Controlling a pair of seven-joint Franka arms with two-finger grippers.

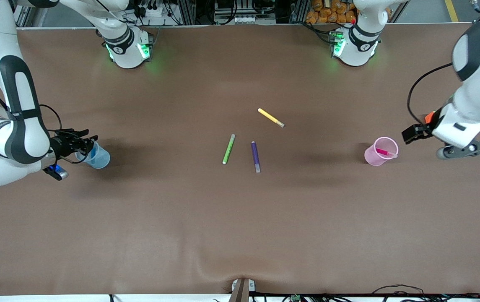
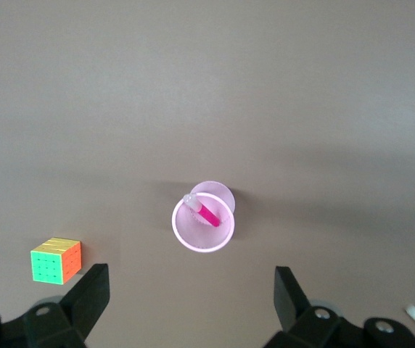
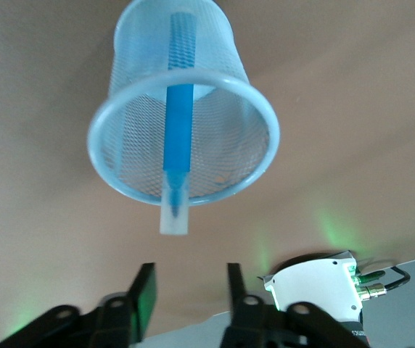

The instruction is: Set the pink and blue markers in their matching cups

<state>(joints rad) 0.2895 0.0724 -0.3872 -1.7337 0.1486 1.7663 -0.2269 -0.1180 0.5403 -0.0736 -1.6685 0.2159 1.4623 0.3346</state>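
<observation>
The pale blue cup (image 1: 97, 157) stands toward the right arm's end of the table, and the blue marker (image 3: 178, 138) is in it. The marker's greyish end (image 3: 174, 214) sticks out over the rim. My right gripper (image 1: 90, 141) is right beside this cup's rim, open and empty; its fingers (image 3: 144, 296) hold nothing. The pale pink cup (image 1: 380, 151) stands toward the left arm's end with the pink marker (image 1: 383, 152) inside. My left gripper (image 1: 408, 136) is high above the table, wide open and empty, and its wrist view shows the cup (image 2: 222, 235) and marker (image 2: 206, 212).
A yellow pen (image 1: 271, 117), a lime green pen (image 1: 228, 149) and a dark purple pen (image 1: 255, 156) lie mid-table. A colourful puzzle cube (image 2: 56, 260) sits on the table near the pink cup, seen whole only in the left wrist view. The arms' bases (image 1: 128, 48) stand at the table's edge farthest from the front camera.
</observation>
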